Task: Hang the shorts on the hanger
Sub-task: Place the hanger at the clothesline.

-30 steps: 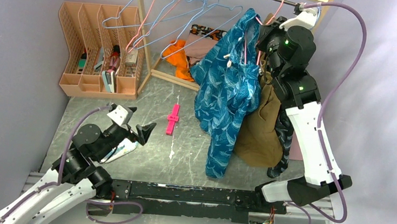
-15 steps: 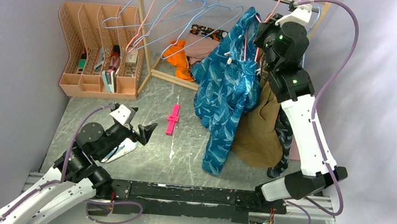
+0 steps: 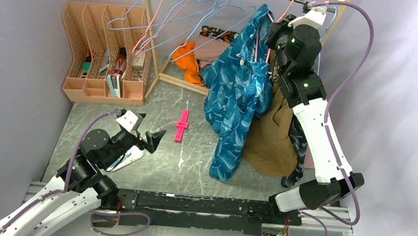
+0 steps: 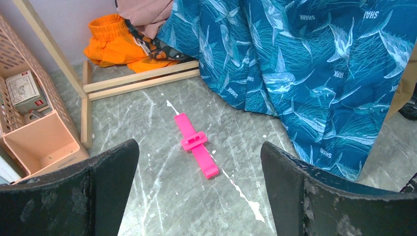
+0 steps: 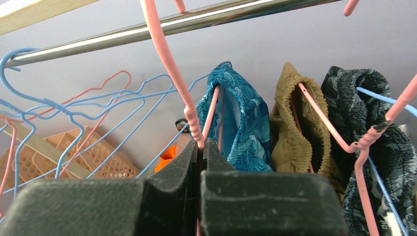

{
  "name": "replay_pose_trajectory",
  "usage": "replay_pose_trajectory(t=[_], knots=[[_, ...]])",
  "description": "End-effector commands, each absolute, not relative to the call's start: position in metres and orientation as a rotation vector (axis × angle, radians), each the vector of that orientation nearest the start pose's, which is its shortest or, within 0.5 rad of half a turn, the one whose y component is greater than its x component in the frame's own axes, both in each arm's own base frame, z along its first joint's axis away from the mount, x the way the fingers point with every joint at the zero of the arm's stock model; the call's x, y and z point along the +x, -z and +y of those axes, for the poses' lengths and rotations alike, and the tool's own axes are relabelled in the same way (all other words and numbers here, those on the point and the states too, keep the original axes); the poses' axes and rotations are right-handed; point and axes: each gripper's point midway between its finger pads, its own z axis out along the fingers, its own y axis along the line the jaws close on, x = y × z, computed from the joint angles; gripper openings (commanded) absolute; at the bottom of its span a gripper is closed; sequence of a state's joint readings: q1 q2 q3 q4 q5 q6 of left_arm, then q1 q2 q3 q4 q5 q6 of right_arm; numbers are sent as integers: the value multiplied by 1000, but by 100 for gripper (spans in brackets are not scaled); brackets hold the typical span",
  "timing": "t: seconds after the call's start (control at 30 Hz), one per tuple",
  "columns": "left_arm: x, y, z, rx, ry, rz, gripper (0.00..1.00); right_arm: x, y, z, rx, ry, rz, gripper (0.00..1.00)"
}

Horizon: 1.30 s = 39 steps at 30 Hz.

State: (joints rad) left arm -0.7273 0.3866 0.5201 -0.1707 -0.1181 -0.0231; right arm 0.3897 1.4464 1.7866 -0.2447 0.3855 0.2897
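The right gripper (image 5: 201, 147), pinching the hanger (image 5: 169, 69), now sits a little farther left than 1 second ago; the shorts (image 3: 237, 97) hang about as high as before, their hem shifted left.

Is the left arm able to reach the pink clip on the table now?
Probably yes: the open left claw faces the pink clip, with only bare tabletop between them.

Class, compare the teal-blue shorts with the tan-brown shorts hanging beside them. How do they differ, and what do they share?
The teal-blue shorts carry a pale shark print; the tan-brown shorts are plain. The teal-blue shorts' pink hanger is pinched at its neck by the right tool; the tan-brown shorts sit on a second pink hanger that no tool holds. Both pairs hang draped over pink wire.
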Motion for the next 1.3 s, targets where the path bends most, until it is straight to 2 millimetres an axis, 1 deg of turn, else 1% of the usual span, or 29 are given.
replay_pose_trajectory(t=[0.0, 0.1, 0.37, 0.43, 0.57, 0.67, 0.7, 0.83, 0.9, 0.93, 1.0, 1.1, 1.2, 1.27], knots=[[205, -252, -159, 492, 495, 1558, 97, 438, -505, 117, 275, -299, 1449, 0], [205, -252, -159, 494, 494, 1556, 97, 443, -494, 118, 281, -279, 1485, 0], [204, -253, -158, 491, 494, 1549, 97, 445, -500, 117, 294, -292, 1456, 0], [204, -253, -158, 491, 492, 1548, 97, 448, -502, 120, 295, -304, 1459, 0], [205, -252, -158, 493, 492, 1551, 97, 455, -489, 126, 299, -305, 1526, 0], [205, -251, -158, 491, 489, 1553, 97, 450, -484, 128, 291, -319, 1548, 0], [205, -251, -158, 492, 489, 1554, 97, 447, -484, 129, 283, -324, 1552, 1], [205, -251, -159, 494, 490, 1556, 97, 435, -485, 131, 241, -343, 1590, 29], [206, -250, -159, 496, 490, 1559, 97, 426, -488, 132, 224, -353, 1601, 39], [205, -250, -160, 497, 491, 1559, 97, 422, -491, 131, 215, -356, 1603, 42], [206, -250, -160, 498, 491, 1560, 97, 414, -492, 128, 207, -350, 1614, 46], [205, -250, -160, 498, 492, 1558, 97, 405, -490, 121, 209, -317, 1630, 47], [205, -250, -161, 503, 496, 1555, 97, 401, -480, 111, 220, -261, 1663, 48], [205, -249, -162, 510, 500, 1559, 97, 399, -470, 110, 218, -246, 1692, 48]])
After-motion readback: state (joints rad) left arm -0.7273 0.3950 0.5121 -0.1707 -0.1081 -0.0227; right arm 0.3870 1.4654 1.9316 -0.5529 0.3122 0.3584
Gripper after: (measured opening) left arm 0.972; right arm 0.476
